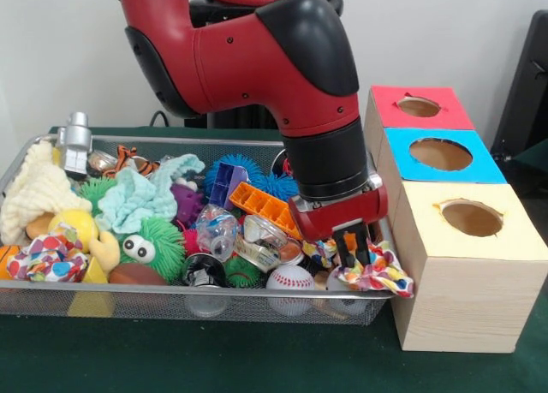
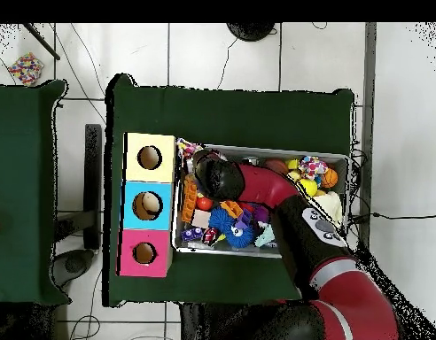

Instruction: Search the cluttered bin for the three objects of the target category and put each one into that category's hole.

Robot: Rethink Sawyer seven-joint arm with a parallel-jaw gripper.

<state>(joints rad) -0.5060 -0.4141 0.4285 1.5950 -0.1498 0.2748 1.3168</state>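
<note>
The wire mesh bin is full of toys on the green table; it also shows in the overhead view. One dotted paper wad lies at the bin's front right corner, against the yellow box; it shows overhead too. My gripper is down on the wad's left part. I cannot tell whether it holds the wad. A second dotted wad lies at the bin's front left, far from the gripper, and shows overhead. The yellow box's hole is empty, also overhead.
The blue-topped box and red-topped box stand in a row behind the yellow one. A baseball, a green furry toy with eyes, a cream cloth and a mint cloth fill the bin. A small dotted thing lies off the table.
</note>
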